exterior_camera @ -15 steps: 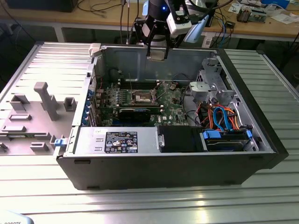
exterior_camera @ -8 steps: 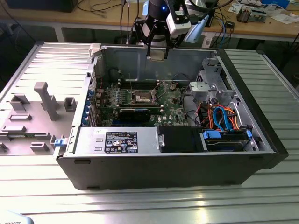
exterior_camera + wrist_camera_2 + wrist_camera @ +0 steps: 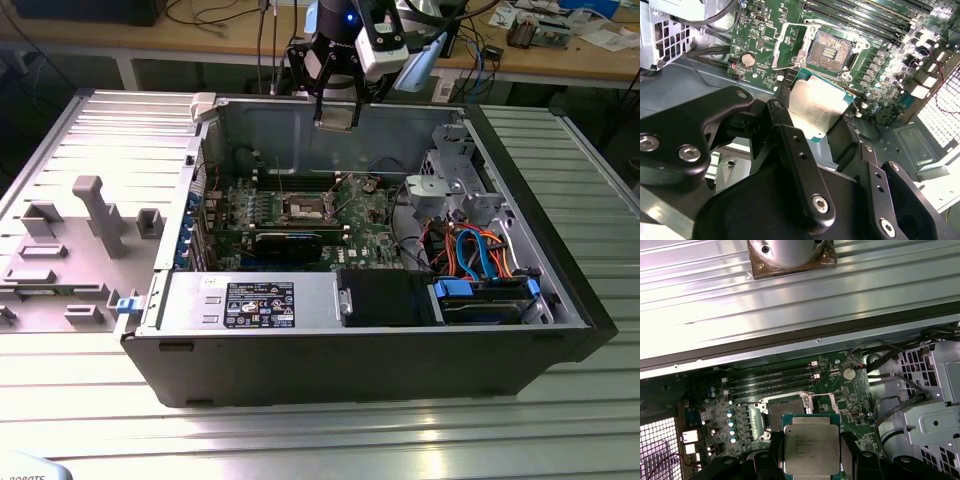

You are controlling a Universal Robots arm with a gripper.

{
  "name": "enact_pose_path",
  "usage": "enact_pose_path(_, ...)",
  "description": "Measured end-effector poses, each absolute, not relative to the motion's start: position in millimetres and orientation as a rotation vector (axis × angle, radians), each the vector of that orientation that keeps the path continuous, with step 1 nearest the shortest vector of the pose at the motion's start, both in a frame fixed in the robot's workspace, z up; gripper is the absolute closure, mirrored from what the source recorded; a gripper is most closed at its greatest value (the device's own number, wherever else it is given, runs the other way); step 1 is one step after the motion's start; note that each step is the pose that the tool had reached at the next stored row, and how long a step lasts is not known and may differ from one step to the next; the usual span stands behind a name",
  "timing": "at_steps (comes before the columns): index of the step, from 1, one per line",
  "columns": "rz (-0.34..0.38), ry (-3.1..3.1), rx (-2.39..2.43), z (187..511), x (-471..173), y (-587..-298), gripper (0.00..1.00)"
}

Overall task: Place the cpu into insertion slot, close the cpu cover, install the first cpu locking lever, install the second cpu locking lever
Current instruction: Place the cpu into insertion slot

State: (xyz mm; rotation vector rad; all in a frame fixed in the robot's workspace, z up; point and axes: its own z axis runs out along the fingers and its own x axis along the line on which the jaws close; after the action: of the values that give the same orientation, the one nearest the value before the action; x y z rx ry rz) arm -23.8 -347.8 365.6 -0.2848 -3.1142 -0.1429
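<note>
My gripper (image 3: 338,120) hangs above the open computer case, over its back wall, shut on the cpu (image 3: 338,112). In both wrist views the cpu (image 3: 816,105) (image 3: 811,442) is a flat silvery square clamped by its edges between the black fingers (image 3: 790,135). The insertion slot (image 3: 303,208) (image 3: 829,50) lies on the green motherboard below, its dark centre bare. In the first wrist view the chip hides part of the slot (image 3: 785,412). The cpu cover (image 3: 790,42) stands swung open beside the slot.
Slim memory slots (image 3: 772,377) run along one side of the socket and a long black card (image 3: 290,243) along the other. A drive cage (image 3: 450,185) with orange and blue cables (image 3: 470,250) fills the exterior view's right. A grey fixture plate (image 3: 70,250) lies left of the case.
</note>
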Motion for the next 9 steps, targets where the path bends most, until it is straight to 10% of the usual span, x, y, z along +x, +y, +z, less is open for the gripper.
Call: enact_pose_path(9,-0.141,-3.113,-0.305,365.6,-23.8,-347.9,0.46)
